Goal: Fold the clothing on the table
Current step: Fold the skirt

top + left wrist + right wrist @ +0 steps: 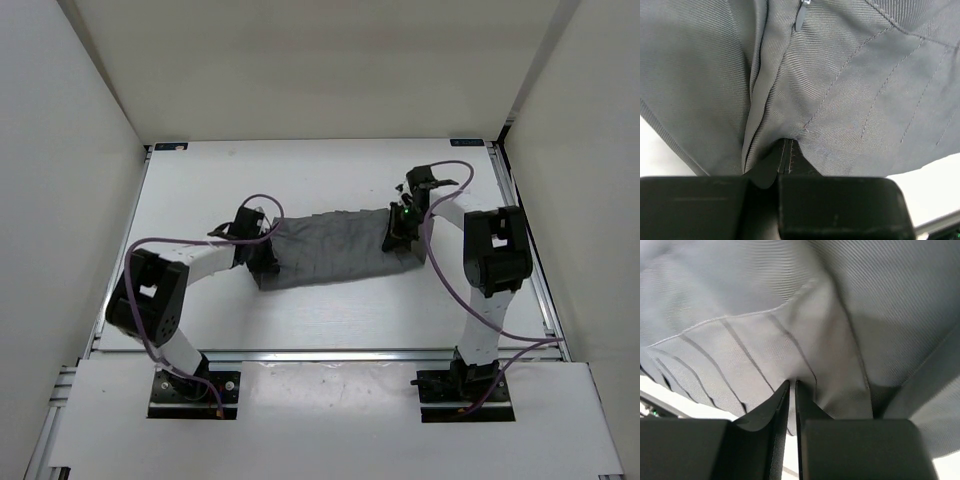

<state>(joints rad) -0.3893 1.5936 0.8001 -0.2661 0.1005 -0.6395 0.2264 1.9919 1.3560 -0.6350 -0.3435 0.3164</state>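
1. Grey pleated skirt lies flat near the middle of the table, its long axis running left to right between the arms.
2. At the zip end the left gripper is pressed together on fabric; the right gripper is shut over the fabric near the opposite edge.
3. Each arm is at its nearer end, so the fold likely means carrying one end across to the other.

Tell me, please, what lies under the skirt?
The white table lies under the skirt and shows all around it. The part directly beneath the skirt is covered, so whether anything else lies there cannot be seen.
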